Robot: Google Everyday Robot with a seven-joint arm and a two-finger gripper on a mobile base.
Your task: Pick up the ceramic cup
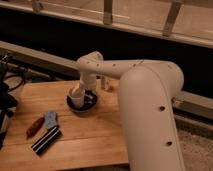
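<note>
The white ceramic cup sits on the dark round saucer at the back middle of the wooden table. My white arm reaches in from the right and bends down over the cup. The gripper hangs right at the cup, over the saucer, and the arm's wrist hides most of it.
A reddish-brown object, a small grey-blue item and a dark striped packet lie at the table's front left. A small white object stands behind the saucer. Dark equipment with cables is at the left edge. A dark ledge runs behind.
</note>
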